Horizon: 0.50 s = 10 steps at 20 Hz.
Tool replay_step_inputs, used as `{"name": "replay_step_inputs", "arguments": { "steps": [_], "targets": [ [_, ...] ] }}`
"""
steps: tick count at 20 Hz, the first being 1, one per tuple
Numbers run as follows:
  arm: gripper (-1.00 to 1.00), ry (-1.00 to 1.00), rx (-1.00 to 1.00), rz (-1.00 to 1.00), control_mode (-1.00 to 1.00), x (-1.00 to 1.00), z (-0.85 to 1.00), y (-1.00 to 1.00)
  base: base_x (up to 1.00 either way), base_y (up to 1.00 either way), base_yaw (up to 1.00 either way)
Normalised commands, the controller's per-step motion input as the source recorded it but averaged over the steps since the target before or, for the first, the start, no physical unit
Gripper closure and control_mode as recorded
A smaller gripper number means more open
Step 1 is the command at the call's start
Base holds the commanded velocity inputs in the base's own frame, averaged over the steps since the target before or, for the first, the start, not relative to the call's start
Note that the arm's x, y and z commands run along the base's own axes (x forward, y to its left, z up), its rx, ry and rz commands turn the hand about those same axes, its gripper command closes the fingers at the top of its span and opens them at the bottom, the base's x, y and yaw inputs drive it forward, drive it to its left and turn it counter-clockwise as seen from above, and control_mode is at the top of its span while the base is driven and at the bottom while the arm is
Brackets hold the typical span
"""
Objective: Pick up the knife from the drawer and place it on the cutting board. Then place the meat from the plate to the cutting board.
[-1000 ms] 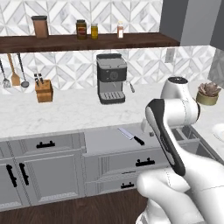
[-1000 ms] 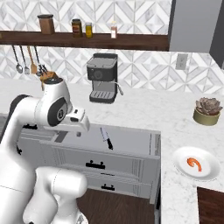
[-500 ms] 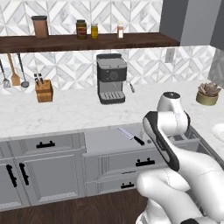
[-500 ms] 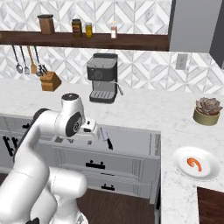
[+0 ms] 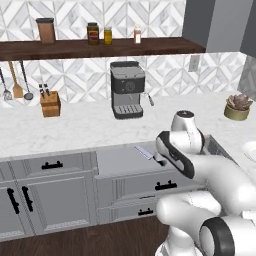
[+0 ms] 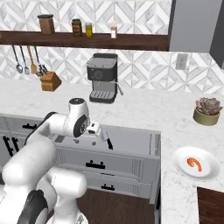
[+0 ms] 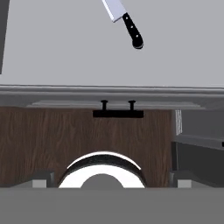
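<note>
Nothing is done yet: the knife (image 7: pixel 124 19) lies in the open drawer (image 5: pixel 120 157), the meat (image 6: pixel 194 163) on its plate (image 6: pixel 180 157), and my hand (image 6: pixel 97 129) hovers empty, opening unclear.

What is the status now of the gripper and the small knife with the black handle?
Gripper above open grey drawer, state unclear. Small silver-bladed knife with black handle lies flat in the drawer, untouched. Nothing between them.
</note>
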Motion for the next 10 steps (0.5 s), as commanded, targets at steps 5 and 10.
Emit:
{"name": "replay_step_inputs", "arguments": {
  "steps": [5,10],
  "targets": [
    [-1.0,0.04,0.0,0.0,-1.0,0.62,-0.34,-0.04,0.0,0.0,0.0],
    [-1.0,0.01,0.0,0.0,-1.0,0.47,-0.42,-0.08,0.0,0.0,0.0]
  ]
}}
